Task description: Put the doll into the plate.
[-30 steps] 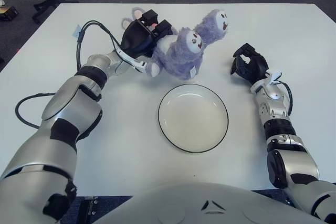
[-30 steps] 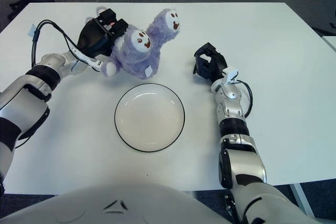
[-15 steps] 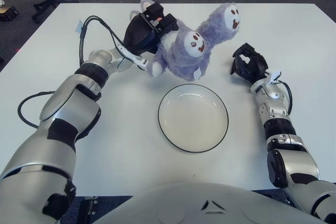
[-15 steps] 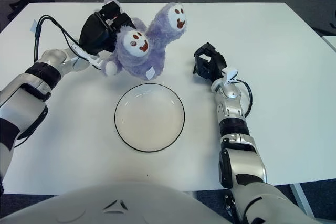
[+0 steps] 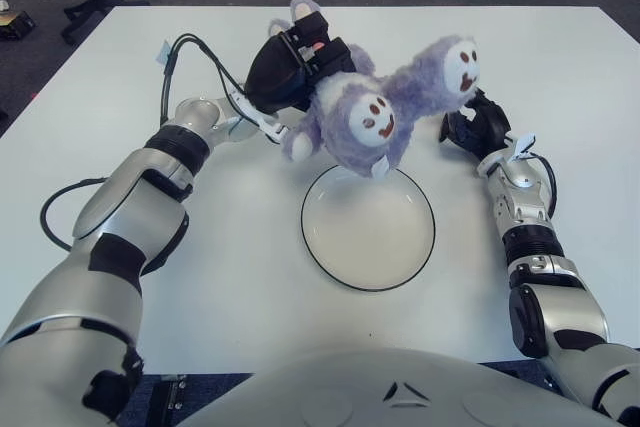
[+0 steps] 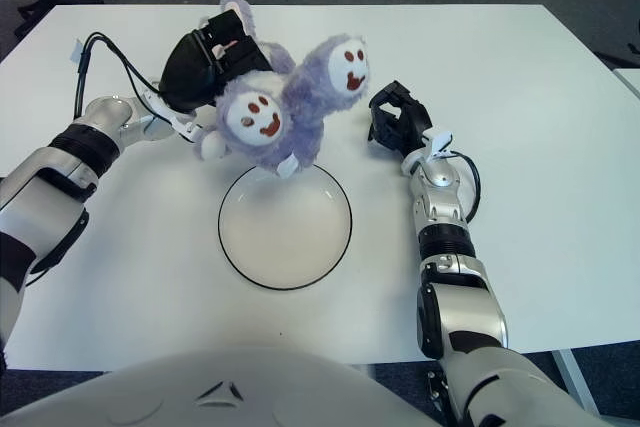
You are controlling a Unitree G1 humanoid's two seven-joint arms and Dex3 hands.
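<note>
Left eye view, left hand (image 5: 290,72) fingers clamped on doll (image 5: 375,119), now nearer plate (image 5: 368,225), right hand (image 5: 478,127) curled, unmoved

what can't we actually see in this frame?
- Left robot hand fingers: buried in the purple plush doll, so the contact points are hidden in both eye views.
- Whether the doll touches the white plate: the doll overlaps its far rim; cannot tell.
- Right robot hand: partly behind the doll's foot in the left eye view.

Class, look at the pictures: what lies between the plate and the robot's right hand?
Only bare white table lies between the plate and the right hand, seen clearly in the right eye view.
</note>
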